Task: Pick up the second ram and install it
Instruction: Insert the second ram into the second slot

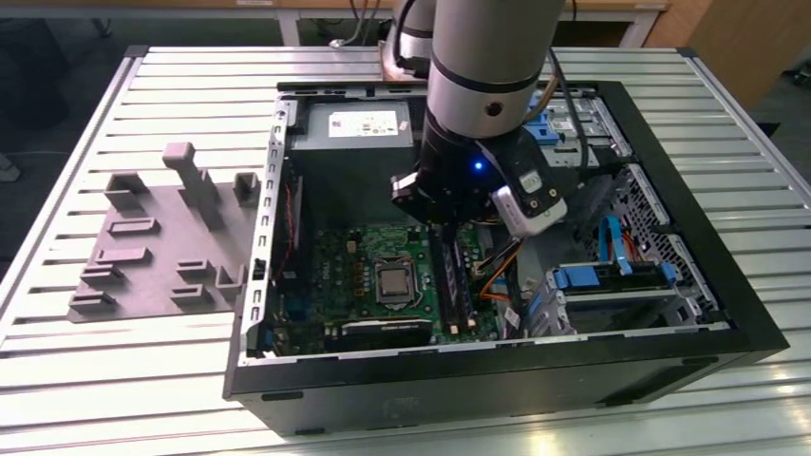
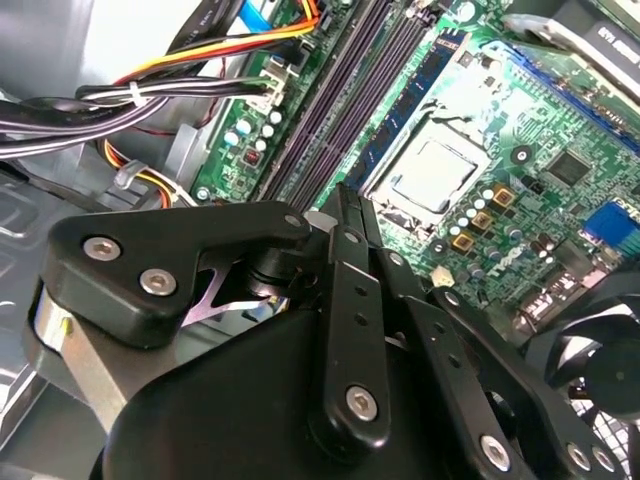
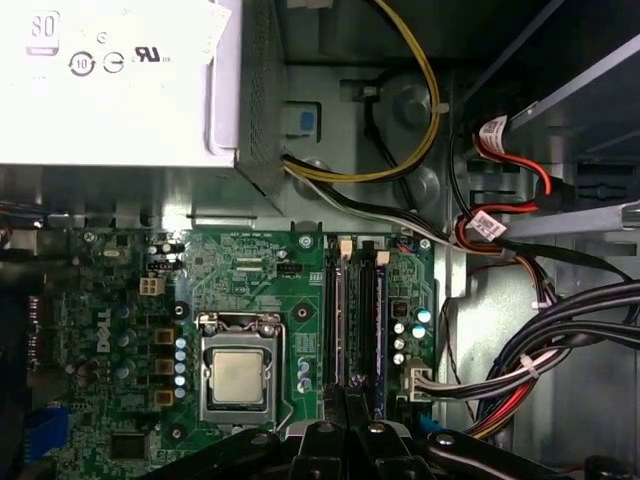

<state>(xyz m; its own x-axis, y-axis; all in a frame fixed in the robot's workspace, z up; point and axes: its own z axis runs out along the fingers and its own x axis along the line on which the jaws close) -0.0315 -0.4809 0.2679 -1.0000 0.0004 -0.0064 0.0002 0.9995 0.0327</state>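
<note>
Gripper (image 2: 341, 205) down at the memory slots (image 3: 337, 300) beside the CPU socket (image 3: 238, 375), fingers drawn together.

Its tips rest over the slot nearest the CPU socket, and I cannot tell whether anything thin is pinched between them. The second ram (image 3: 379, 330), as I judge it, is the blue stick standing on edge in the same bank, a slot farther from the CPU socket and just beside the tips. Seating it well calls for a straight, even push along its length, with the stick square to its slot, until both end latches close. The cables (image 3: 520, 380) beyond the slots from the CPU socket should be kept clear. Counted: one gripper, one CPU socket, one blue stick plainly seen, one power supply (image 3: 110, 80); I cannot count the slots surely.
</note>
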